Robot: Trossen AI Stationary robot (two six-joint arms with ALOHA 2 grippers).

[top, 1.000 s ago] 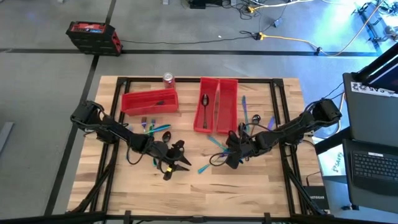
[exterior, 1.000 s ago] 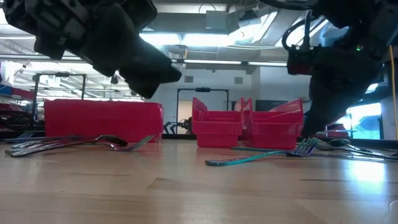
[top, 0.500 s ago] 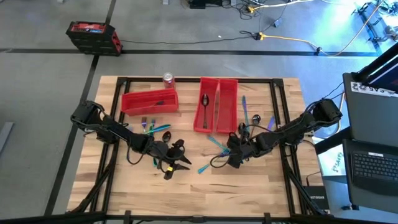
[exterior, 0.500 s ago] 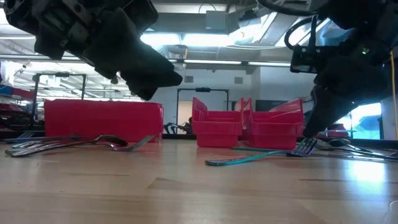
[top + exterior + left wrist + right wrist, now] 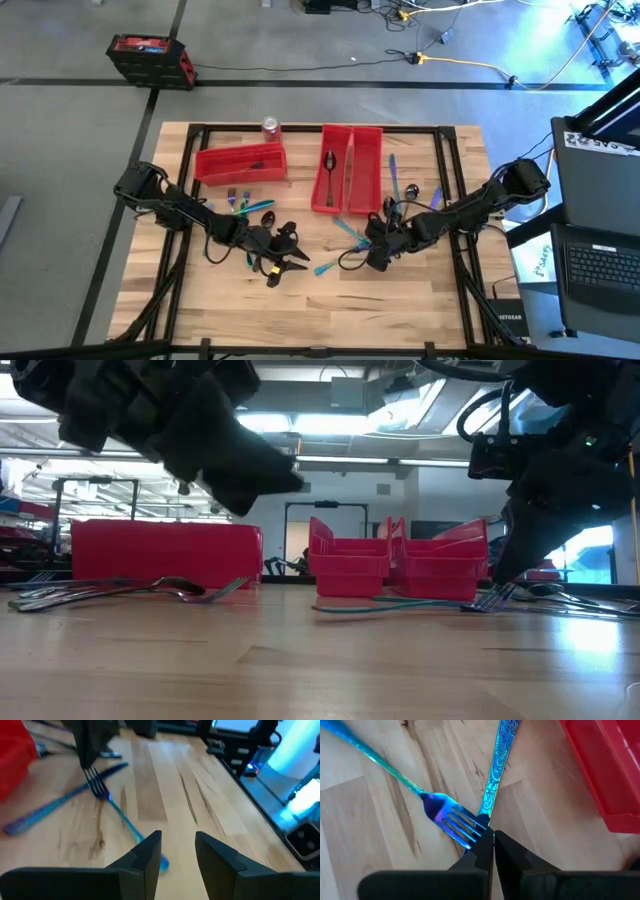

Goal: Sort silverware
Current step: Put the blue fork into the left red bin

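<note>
Bright overhead light; window glare in low view; left wrist view blurry

Fork is iridescent blue-purple at tines, teal along handle. Knife is blue with a scroll pattern. Bins are solid red, as is bin near the desk's far left edge. Can red, silver top. Desk is light wood grain, black frame. Gripper fingers are matte black.

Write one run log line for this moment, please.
task: sort silverware | right gripper: shut on fork tines, at table level near red bins | left gripper: open, empty, above table
</note>
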